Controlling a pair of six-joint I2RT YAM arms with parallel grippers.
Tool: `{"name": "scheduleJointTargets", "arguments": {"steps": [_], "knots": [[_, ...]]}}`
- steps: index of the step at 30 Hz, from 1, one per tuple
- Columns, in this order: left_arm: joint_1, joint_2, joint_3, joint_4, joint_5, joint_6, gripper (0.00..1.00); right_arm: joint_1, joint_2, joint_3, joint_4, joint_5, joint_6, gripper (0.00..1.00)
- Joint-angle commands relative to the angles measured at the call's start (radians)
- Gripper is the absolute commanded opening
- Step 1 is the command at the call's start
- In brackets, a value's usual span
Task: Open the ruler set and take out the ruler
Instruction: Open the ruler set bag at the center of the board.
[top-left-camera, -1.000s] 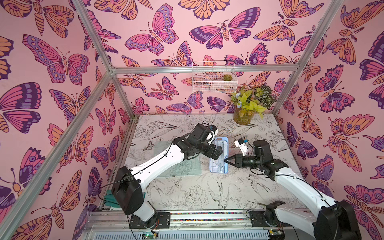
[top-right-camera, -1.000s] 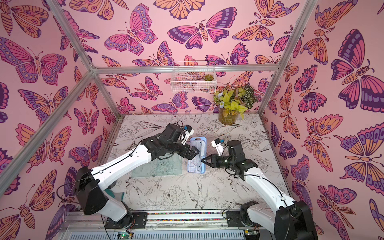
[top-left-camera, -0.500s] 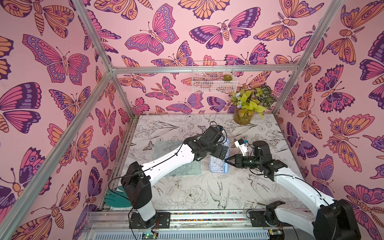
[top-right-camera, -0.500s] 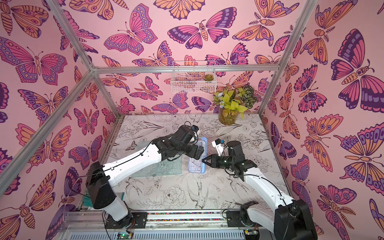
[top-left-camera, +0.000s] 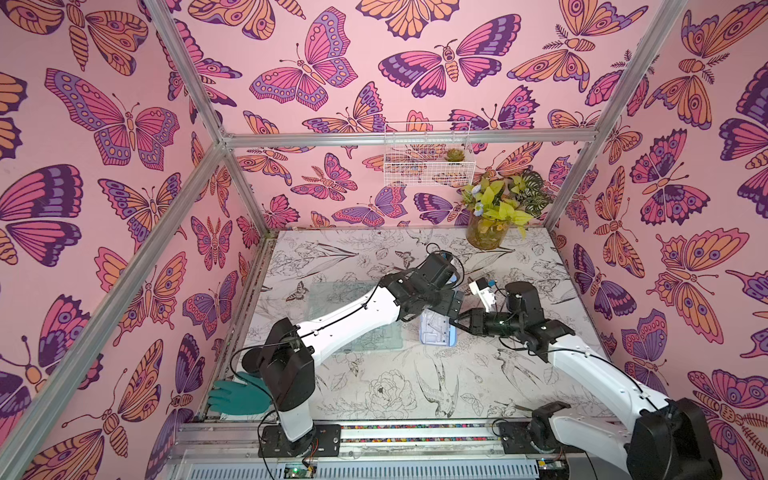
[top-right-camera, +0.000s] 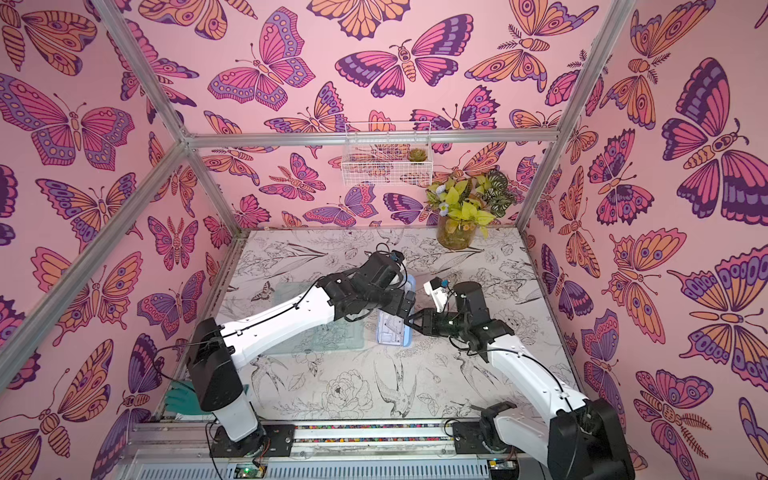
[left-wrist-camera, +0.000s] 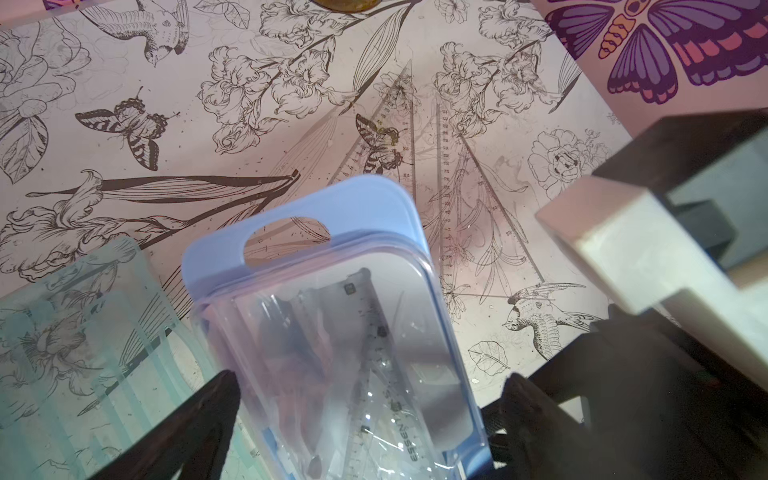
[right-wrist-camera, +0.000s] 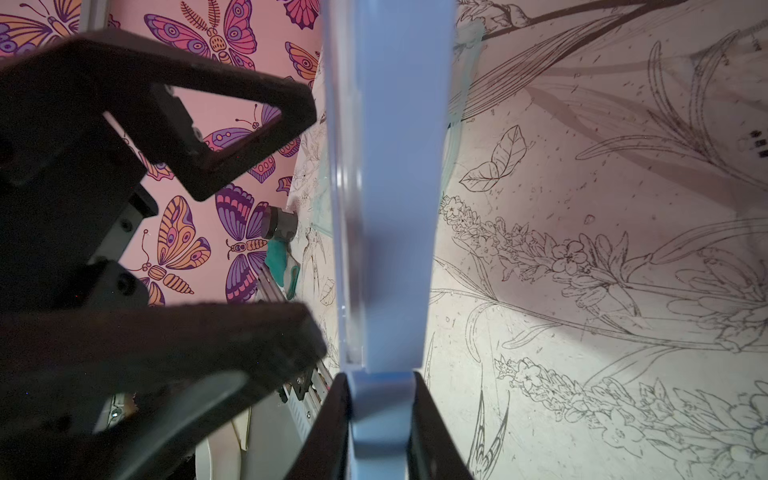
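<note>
Right wrist: ruler set (right-wrist-camera: 395, 208) between right fingertips (right-wrist-camera: 332, 428)

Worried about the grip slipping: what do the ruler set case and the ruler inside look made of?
The ruler set case: likely plastic, a matte pale-blue backing under a clear glossy shell that catches glare. The ruler: probably clear rigid plastic; printed graduations show, and the case shows through it.

We take the ruler set (top-right-camera: 391, 330) held above the table (top-right-camera: 415, 386) as landmark. The right gripper (top-right-camera: 410, 322) pinches its edge on the right arm's side. The left gripper (top-right-camera: 405, 306), jaws spread, hovers over its far end. A clear mat (top-right-camera: 328, 338) lies just beside it. A potted plant (top-right-camera: 456, 235) stands well beyond.
</note>
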Motion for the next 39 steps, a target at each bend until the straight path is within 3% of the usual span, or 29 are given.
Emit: {"name": "scheduleJointTargets", "arguments": {"steps": [1,16,39], "knots": [[-0.011,0.036,0.034,-0.026,-0.040,-0.005,1.00,0.007,0.000,0.005,0.033,-0.008,-0.013,0.00],[-0.038,0.032,0.035,-0.072,-0.218,0.036,1.00,0.008,-0.002,0.006,0.009,0.002,-0.036,0.00],[-0.034,-0.048,-0.026,-0.077,-0.240,0.024,1.00,0.006,-0.006,0.008,0.000,0.066,-0.023,0.00]]}}
